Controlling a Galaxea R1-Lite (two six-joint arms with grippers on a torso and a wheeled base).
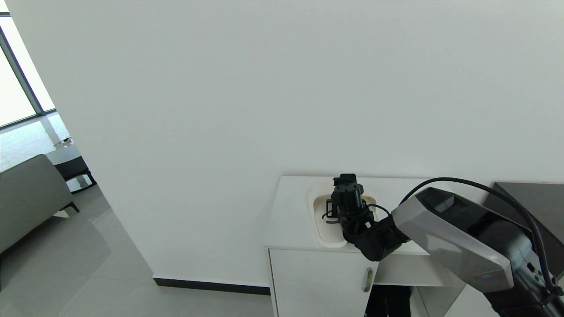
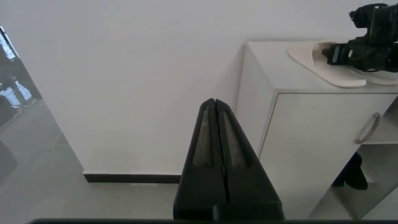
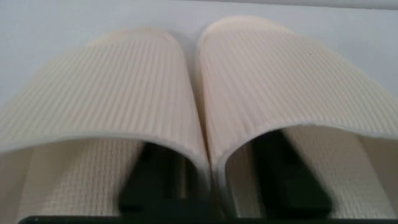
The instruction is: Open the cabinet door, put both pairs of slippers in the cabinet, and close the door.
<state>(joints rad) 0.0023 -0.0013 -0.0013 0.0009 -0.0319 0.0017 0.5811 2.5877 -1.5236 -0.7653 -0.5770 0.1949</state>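
A cream pair of slippers (image 1: 324, 229) (image 2: 317, 59) (image 3: 124, 93) lies side by side on top of the white cabinet (image 1: 291, 220) (image 2: 261, 68). My right gripper (image 1: 341, 207) (image 2: 367, 43) (image 3: 221, 186) rests over them, open, with one dark finger (image 3: 155, 183) inside each slipper mouth and the two inner walls between the fingers. The cabinet's left door (image 1: 317, 281) (image 2: 311, 137) with its handle (image 1: 369, 279) (image 2: 368, 127) is closed; beside it the right compartment (image 1: 410, 273) stands open, showing a shelf. My left gripper (image 2: 214, 143) hangs shut and empty, low down to the left of the cabinet.
A dark shape (image 2: 357, 174) (image 1: 387, 304) sits low in the open compartment; I cannot tell what it is. White wall stands behind the cabinet. A dark panel (image 1: 528, 207) lies right of it. Open tiled floor (image 1: 88, 273) and a grey sofa (image 1: 26, 198) are at the left.
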